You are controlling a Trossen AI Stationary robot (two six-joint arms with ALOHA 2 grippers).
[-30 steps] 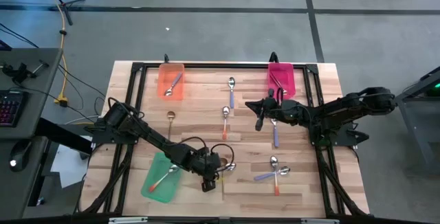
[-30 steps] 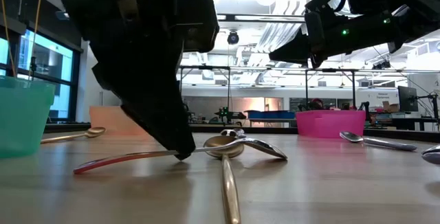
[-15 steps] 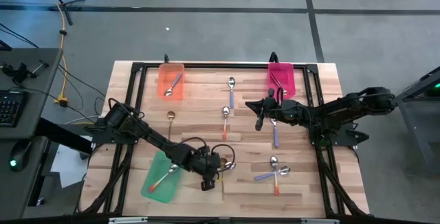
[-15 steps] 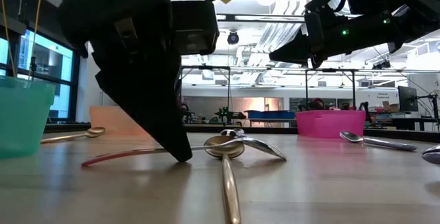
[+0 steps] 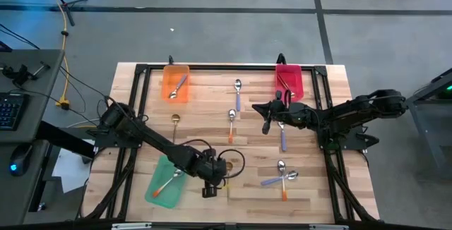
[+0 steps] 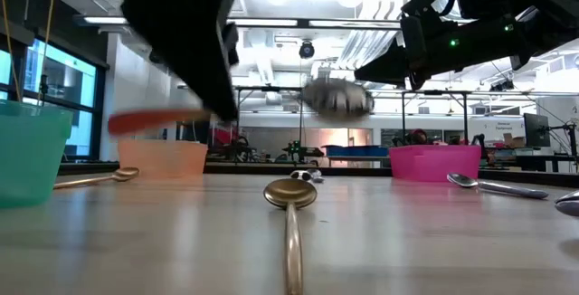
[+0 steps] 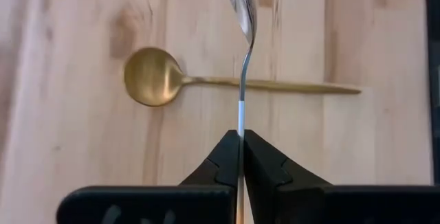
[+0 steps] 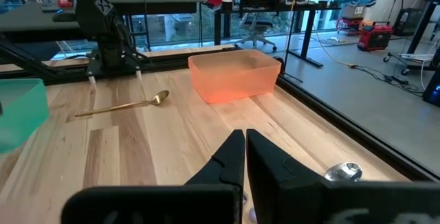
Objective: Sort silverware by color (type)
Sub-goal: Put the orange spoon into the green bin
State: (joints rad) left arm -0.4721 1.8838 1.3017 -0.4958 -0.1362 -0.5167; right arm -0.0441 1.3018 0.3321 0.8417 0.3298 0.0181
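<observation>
My left gripper hangs above the table's near middle, right of the green tray. It is shut on a spoon with a silver bowl and an orange-red handle, held in the air. A gold spoon lies flat on the wood beneath it. My right gripper hangs shut and empty above the table's far right part, near the pink tray. Other spoons lie loose on the table: a purple-blue one, an orange-red one and a gold one. My left gripper pinches the spoon between its two fingers where the handle's white band meets the silver neck. The fingers point down from above and lie across the spoon. The spoon is lifted clear and roughly level, with the handle out on one side and the bowl on the other.
The orange tray at the far left holds a spoon, the pink tray holds spoons, and the green tray holds an orange-handled one. A purple-blue spoon and a crossed pair lie at the right. Black frame rails edge the table.
My left gripper has risen and moved a little toward the near edge. It has carried the orange-red-handled spoon up, so the spoon is now level and clear of the table, where before it lay against the gold spoon's bowl. The gold spoon has stayed put.
</observation>
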